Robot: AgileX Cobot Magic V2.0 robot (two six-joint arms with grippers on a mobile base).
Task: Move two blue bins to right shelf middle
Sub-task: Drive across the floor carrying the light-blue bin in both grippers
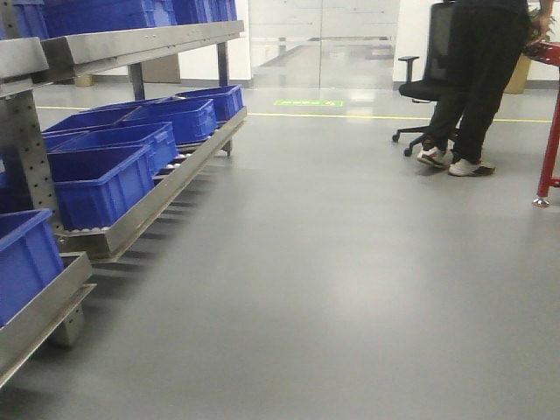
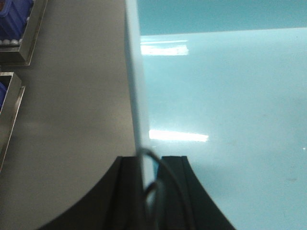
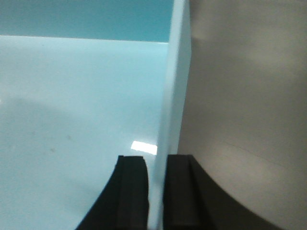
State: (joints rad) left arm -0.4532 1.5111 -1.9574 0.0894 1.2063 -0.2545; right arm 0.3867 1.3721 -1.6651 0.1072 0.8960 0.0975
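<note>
Pale blue bin (image 2: 134,86) fills both wrist views, not seen in front view. Left gripper (image 2: 152,163) astride bin's thin left wall: one black finger outside, one inside, pinching rim; loop of cable at inner finger. Right gripper (image 3: 156,163) likewise clamped on opposite wall (image 3: 175,72), bin interior between the two arms. Bin's inside bare, glossy, light glints on bottom. Grey floor (image 2: 76,96) beyond both walls. Metal rack (image 1: 149,201) with dark blue crates (image 1: 96,179) to left. Person (image 1: 477,79), office chair (image 1: 433,83) far right.
</note>
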